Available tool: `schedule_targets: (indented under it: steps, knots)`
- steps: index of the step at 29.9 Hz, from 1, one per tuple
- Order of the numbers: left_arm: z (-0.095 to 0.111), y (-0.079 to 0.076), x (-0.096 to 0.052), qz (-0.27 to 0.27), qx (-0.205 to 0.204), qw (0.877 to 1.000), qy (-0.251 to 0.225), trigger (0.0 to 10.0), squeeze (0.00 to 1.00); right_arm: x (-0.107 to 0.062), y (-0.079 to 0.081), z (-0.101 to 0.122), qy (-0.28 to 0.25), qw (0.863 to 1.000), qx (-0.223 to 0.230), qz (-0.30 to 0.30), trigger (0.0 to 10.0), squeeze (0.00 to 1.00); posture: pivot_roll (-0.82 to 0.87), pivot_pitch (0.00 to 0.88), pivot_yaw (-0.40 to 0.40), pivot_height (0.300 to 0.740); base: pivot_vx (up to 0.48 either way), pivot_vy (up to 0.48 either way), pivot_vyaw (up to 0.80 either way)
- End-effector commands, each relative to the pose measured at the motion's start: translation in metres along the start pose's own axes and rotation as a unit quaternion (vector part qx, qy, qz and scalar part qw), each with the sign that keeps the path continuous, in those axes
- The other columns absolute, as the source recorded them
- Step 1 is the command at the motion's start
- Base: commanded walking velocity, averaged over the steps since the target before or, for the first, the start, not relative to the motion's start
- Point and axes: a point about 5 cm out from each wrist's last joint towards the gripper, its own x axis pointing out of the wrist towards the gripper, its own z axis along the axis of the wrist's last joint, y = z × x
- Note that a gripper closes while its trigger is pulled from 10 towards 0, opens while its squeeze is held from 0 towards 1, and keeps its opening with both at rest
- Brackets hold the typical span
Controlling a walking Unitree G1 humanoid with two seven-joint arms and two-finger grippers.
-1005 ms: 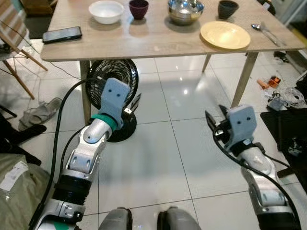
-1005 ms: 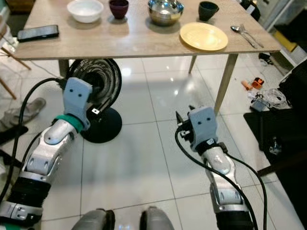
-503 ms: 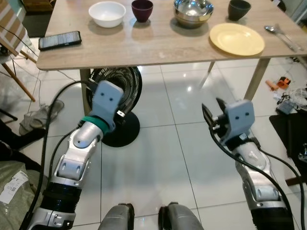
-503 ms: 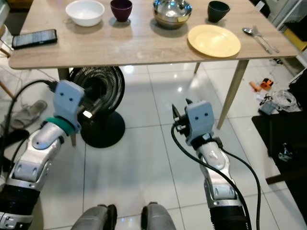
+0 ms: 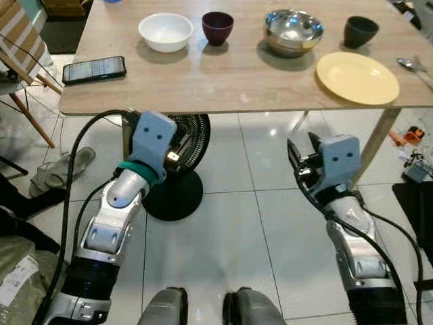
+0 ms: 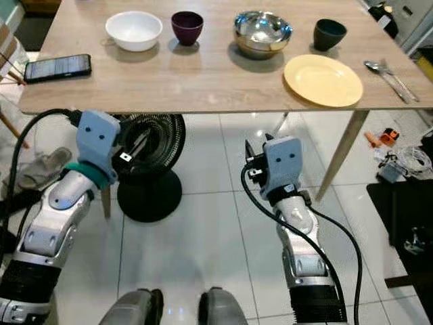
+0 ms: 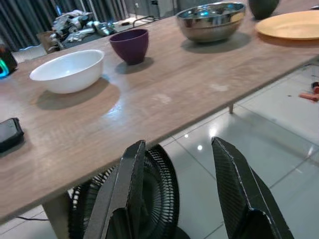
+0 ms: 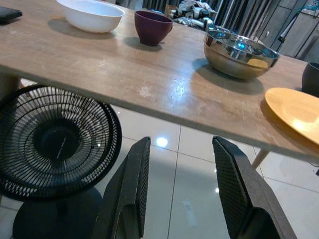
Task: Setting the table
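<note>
A wooden table (image 5: 223, 74) stands in front of me. On it sit a white bowl (image 5: 165, 31), a purple cup (image 5: 217, 28), a steel bowl (image 5: 293, 31), a dark cup (image 5: 360, 31) and a yellow plate (image 5: 357, 78). A spoon (image 5: 414, 65) lies at the right edge. My left gripper (image 7: 177, 144) is open and holds nothing; it is below the table's near edge, in front of the white bowl. My right gripper (image 8: 180, 141) is also open with nothing in it, low before the edge near the steel bowl and plate.
A black phone (image 5: 94, 69) lies on the table's left end. A black floor fan (image 5: 177, 169) stands under the table by my left arm. A slipper (image 5: 61, 169) and wooden chair legs (image 5: 27, 101) are at left; small clutter (image 5: 414, 135) is on the floor at right.
The whole view has shifted: the table now sits nearer and lower in the picture. Both arms are held closer under its near edge. Both grippers stay open.
</note>
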Motion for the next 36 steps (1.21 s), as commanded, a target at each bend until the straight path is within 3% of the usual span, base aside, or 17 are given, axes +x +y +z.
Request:
schedule_targets:
  steps: [1,27,36]
  knots:
    - [-0.0042,-0.0035,0.0014,-0.004,-0.002,1.0,0.009,10.0,0.0,-0.0021,-0.0043,-0.004,0.009,1.0,-0.003,-0.006,10.0,0.0,0.0,0.059,0.026,0.74,0.48,0.0,0.0]
    - [-0.0027,-0.0031,0.0041,0.006,-0.005,1.0,0.005,10.0,0.0,-0.0007,-0.0037,-0.0032,0.007,1.0,0.0,-0.004,10.0,0.0,0.0,0.065,0.018,0.74,0.48,0.0,0.0]
    - [-0.0032,-0.0051,0.0068,0.0,-0.004,1.0,0.011,10.0,0.0,0.0002,-0.0049,-0.003,0.006,1.0,-0.002,-0.005,10.0,0.0,0.0,0.06,0.02,0.74,0.11,0.0,0.0]
